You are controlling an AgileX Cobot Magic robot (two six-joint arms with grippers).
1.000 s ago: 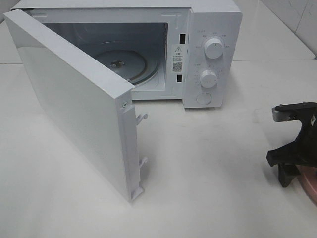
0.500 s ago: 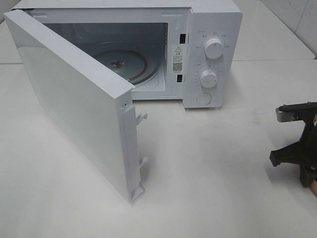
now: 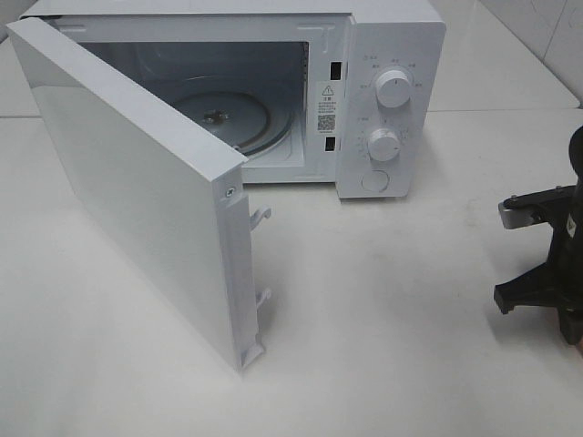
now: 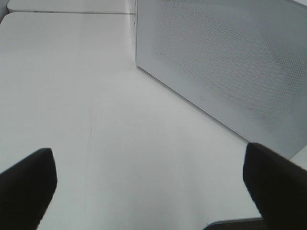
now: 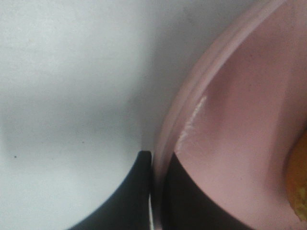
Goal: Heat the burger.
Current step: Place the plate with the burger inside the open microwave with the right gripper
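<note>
In the right wrist view my right gripper (image 5: 156, 191) has its two dark fingers closed on the rim of the flat pink plate (image 5: 240, 120), one finger outside the rim and one inside. An orange sliver of the burger (image 5: 300, 184) shows on the plate at the frame edge. In the exterior view my right gripper (image 3: 551, 278) sits at the far right edge; a sliver of the plate still shows there, and the burger is out of that view. My left gripper (image 4: 153, 191) is open and empty over bare table, beside the microwave's perforated wall (image 4: 225, 62).
The white microwave (image 3: 392, 100) stands at the back, its door (image 3: 137, 182) swung wide toward the front left. The glass turntable (image 3: 223, 114) inside carries nothing. The white table (image 3: 392, 319) lies between the microwave and my right gripper.
My right gripper has drifted right toward the frame edge. The pink plate rim seen at the lower right one second ago has mostly left the exterior view.
</note>
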